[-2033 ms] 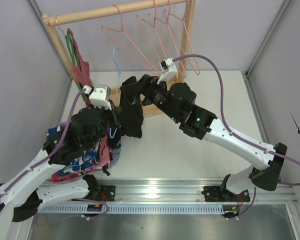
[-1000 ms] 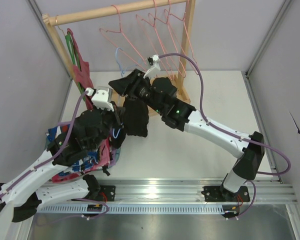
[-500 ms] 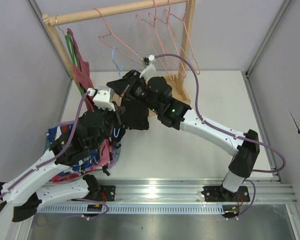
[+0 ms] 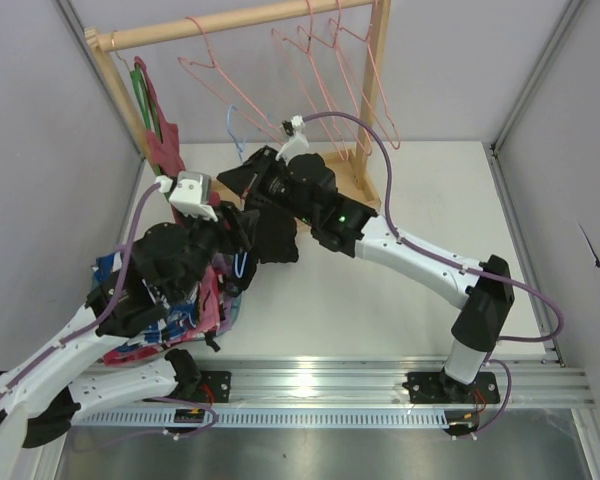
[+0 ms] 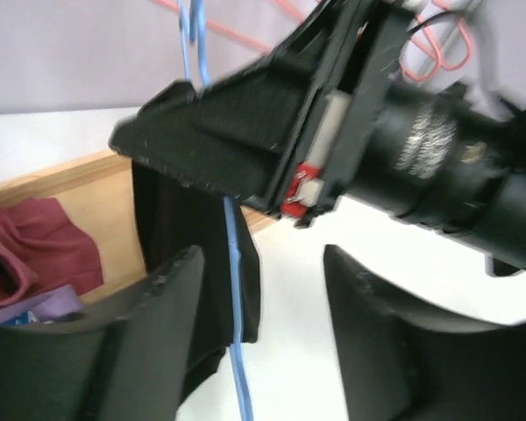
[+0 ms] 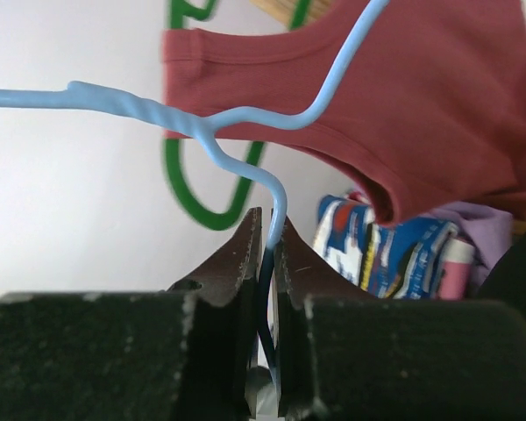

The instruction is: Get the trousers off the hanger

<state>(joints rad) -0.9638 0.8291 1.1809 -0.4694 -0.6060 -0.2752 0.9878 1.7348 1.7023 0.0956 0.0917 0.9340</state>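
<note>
While clamping the hanger (image 6: pixel 237 118) wire below its twisted neck with the right gripper (image 6: pixel 267 224), reaches far left over the table (image 4: pixel 380 300). Holds left gripper (image 5: pixel 263 263) spread wide, fingers (image 5: pixel 149 324) flanking the draped trousers (image 5: pixel 180 228) and wire.

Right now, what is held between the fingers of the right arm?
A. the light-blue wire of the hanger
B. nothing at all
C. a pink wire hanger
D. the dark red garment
A: in the right wrist view the right fingers are closed on the light-blue wire of the hanger, while the dark red garment hangs behind it, apart from them.
</note>
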